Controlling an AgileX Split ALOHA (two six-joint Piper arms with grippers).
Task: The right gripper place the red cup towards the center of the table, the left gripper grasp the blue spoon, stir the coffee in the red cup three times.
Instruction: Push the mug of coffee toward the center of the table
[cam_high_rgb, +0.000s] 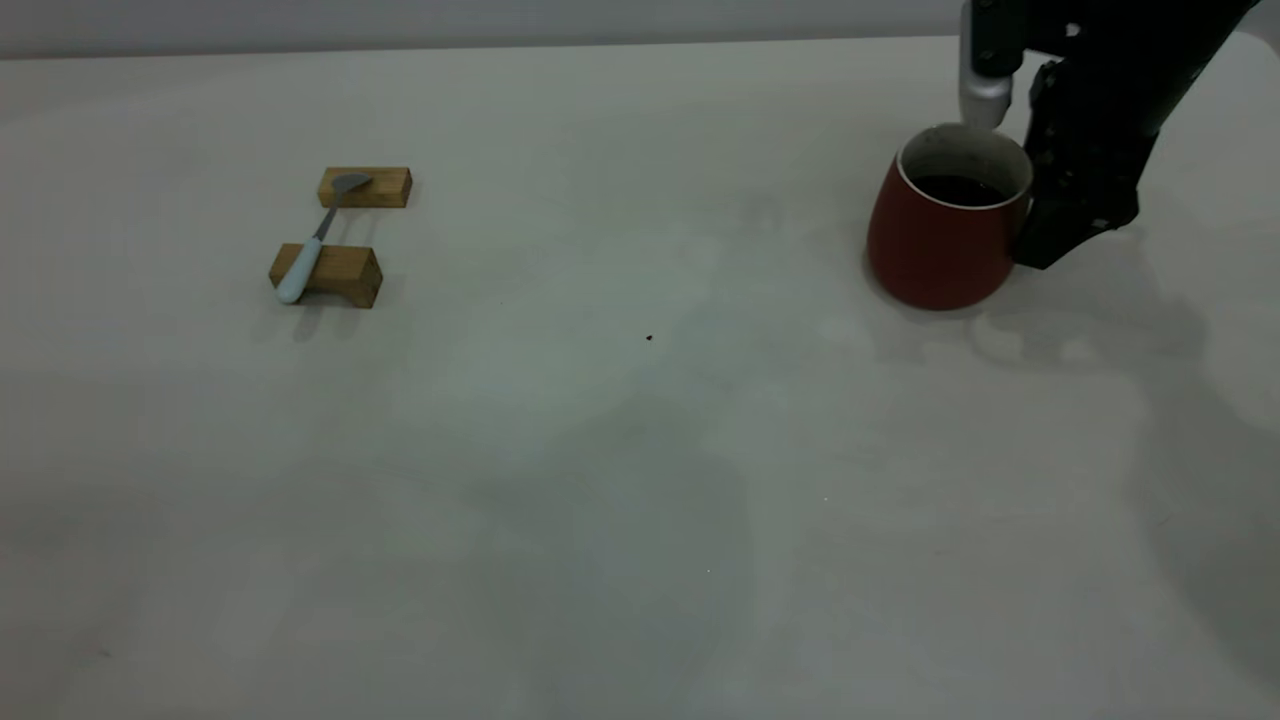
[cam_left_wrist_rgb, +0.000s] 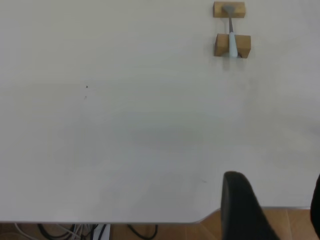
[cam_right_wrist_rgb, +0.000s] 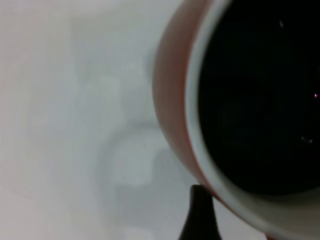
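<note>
Two wooden blocks (cam_high_rgb: 345, 235) carry the blue spoon (cam_high_rgb: 317, 238) far from my right gripper (cam_high_rgb: 1040, 240), which presses against the red cup (cam_high_rgb: 940, 235) of coffee (cam_high_rgb: 958, 189), grip width unreadable.

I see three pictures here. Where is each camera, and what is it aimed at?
Exterior view: outside the rig, looking down across the table; the right gripper stands against the red cup.
Left wrist view: on the left arm, high over the table's edge, facing the blue spoon on wooden blocks; its own dark fingers show.
Right wrist view: close above the coffee; one fingertip shows.
Shared: exterior and left wrist views both show the spoon.
</note>
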